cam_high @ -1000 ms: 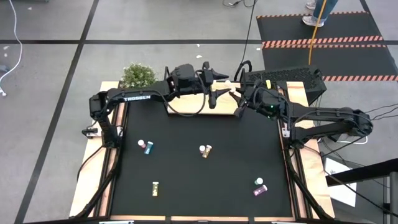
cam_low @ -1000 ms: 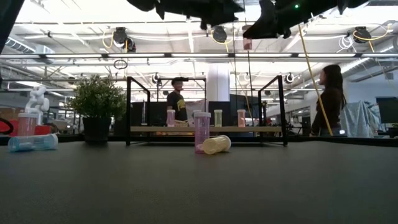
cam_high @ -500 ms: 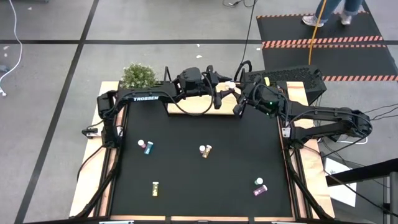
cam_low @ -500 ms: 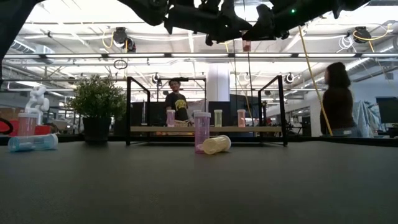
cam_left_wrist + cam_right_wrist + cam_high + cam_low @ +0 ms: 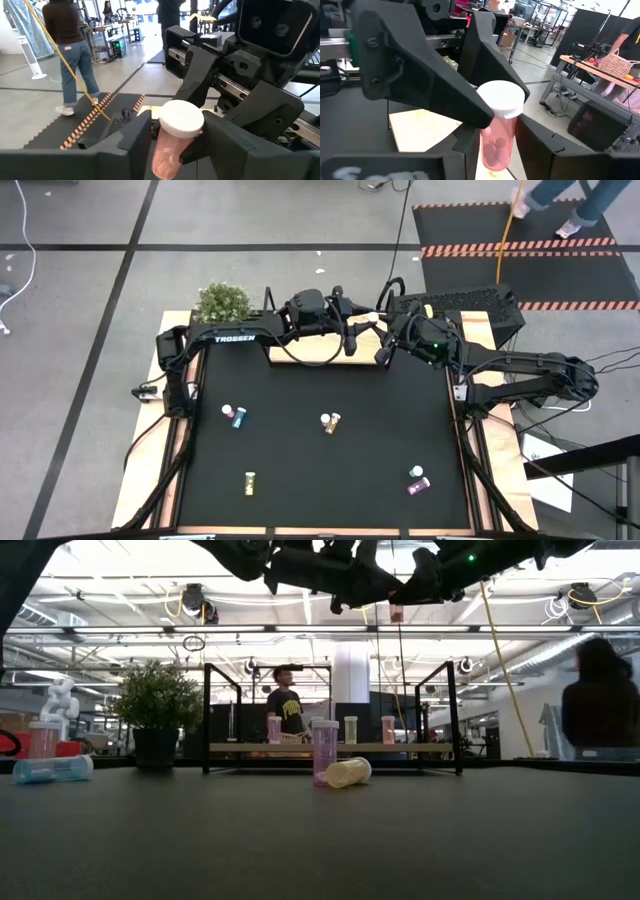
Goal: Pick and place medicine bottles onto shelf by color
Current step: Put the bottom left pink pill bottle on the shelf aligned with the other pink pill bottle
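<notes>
- While both arms reach over the far edge of the worktop (image 5: 320, 460), the left hand (image 5: 177, 137) and the right hand (image 5: 500, 145) meet tip to tip in the air.
- Between them is a pink medicine bottle (image 5: 167, 152) with a white cap, upright and clear of every surface.
- The left hand's fingers (image 5: 135, 135) press against both sides of this bottle, so that hand is clamped on it.
- The right hand's fingers (image 5: 540, 150) also sit tight against the bottle's sides from the opposite direction; it too grips the bottle.
- Directly below the two hands lies the shelf (image 5: 300, 748), a light wooden board with black posts.
- Three small bottles (image 5: 350, 728) stand in a row on the shelf under the hands.
- Well away from both hands, nearer the front of the worktop, a pink-and-teal pair (image 5: 233, 415) sits on the left arm's side.
- A yellow bottle (image 5: 330, 422) lies in the middle, and another yellow one (image 5: 249, 482) lies farther forward.
- A purple-and-teal pair (image 5: 415, 478) sits on the right arm's side, far from that hand.
- A potted plant (image 5: 222, 302) stands beside the left arm, behind the shelf corner.
</notes>
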### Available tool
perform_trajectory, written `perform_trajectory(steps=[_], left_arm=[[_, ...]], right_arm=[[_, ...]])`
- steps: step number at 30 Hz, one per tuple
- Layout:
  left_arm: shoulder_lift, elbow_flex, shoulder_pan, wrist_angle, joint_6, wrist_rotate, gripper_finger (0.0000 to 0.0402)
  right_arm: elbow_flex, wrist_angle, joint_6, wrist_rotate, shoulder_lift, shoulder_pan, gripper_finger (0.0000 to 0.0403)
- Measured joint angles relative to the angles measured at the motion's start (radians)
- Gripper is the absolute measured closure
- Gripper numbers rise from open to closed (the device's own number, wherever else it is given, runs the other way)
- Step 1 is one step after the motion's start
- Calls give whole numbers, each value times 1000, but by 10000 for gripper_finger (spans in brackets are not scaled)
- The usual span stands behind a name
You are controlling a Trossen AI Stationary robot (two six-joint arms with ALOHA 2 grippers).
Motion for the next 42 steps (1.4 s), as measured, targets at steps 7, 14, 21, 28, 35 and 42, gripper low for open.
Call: perform_trajectory(steps=[7, 14, 21, 28, 35, 42], left_arm=[[0, 0, -1, -2, 1, 1, 277], [0, 0, 0, -2, 1, 0, 281], [3, 0, 23, 9, -15, -18, 283], [2, 0, 49, 46, -42, -14, 275], [54, 1, 82, 41, -83, -4, 275], [225, 0, 82, 168, -82, 0, 275]], right_arm=[[0, 0, 11, -35, 0, -1, 293], [0, -13, 29, -24, 0, -1, 284], [1, -134, 3, -8, -35, 2, 244], [1, -151, -6, 21, -99, 3, 186], [1, -182, -33, 124, -252, 2, 165], [1, -211, -49, 164, -341, 0, 169]])
